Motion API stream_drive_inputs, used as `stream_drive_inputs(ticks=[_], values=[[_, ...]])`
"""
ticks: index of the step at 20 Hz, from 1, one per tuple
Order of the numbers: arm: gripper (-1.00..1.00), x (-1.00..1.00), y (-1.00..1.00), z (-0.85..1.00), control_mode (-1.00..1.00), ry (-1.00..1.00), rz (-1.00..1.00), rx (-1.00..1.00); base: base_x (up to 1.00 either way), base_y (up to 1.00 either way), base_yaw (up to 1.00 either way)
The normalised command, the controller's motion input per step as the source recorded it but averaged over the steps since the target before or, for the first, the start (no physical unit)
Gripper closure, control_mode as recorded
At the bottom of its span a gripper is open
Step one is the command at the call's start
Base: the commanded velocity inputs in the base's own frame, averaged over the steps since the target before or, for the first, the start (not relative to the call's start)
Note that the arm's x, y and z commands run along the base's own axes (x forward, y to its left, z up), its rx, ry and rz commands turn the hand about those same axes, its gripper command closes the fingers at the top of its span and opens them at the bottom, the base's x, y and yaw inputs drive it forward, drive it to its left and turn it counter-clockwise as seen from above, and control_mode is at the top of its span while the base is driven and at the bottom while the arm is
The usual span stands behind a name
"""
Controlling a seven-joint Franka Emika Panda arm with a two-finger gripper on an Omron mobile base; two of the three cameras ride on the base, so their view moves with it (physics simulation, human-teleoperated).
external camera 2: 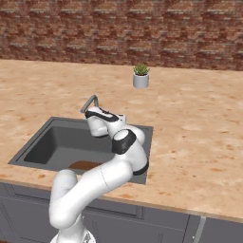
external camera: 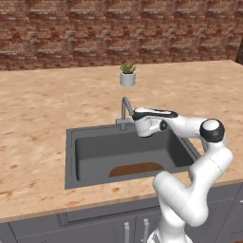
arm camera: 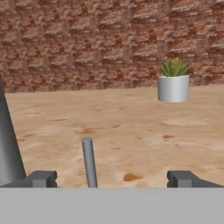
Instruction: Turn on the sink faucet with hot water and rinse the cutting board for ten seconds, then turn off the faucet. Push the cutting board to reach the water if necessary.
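The tool (arm camera: 111,178) is wide open, with the thin grey lever (arm camera: 89,162) between its tips. A push the wrong way could give cold water or slip off the smooth metal tap (external camera: 126,110). The flat brown board (external camera: 136,169) lies at 6 o'clock in the dark sink (external camera: 71,159), dry.

cutting board (external camera: 136,169) half hidden behind the sink (external camera: 71,156) near wall (far edge showing), sink faucet (external camera: 126,110) base behind the white hand, spout cut off in hand view
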Motion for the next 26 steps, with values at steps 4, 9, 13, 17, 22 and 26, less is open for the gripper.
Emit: stream_drive_inputs(ticks=[4,9,13,17,22,26], values=[[-1.00,0.17,0.05,-0.04,-1.00,0.00,0.00,0.00,0.00,0.00,0.00],[-1.00,0.17,0.03,-0.04,-1.00,0.00,0.00,0.00,0.00,0.00,0.00],[-1.00,0.10,0.00,-0.04,-1.00,0.00,0.00,0.00,0.00,0.00,0.00],[-1.00,0.04,0.00,-0.02,-1.00,0.00,0.00,0.00,0.00,0.00,0.00],[-1.00,0.03,0.00,0.00,-1.00,0.00,0.00,0.00,0.00,0.00,0.00],[-1.00,0.07,0.00,0.00,-1.00,0.00,0.00,0.00,0.00,0.00,0.00]])
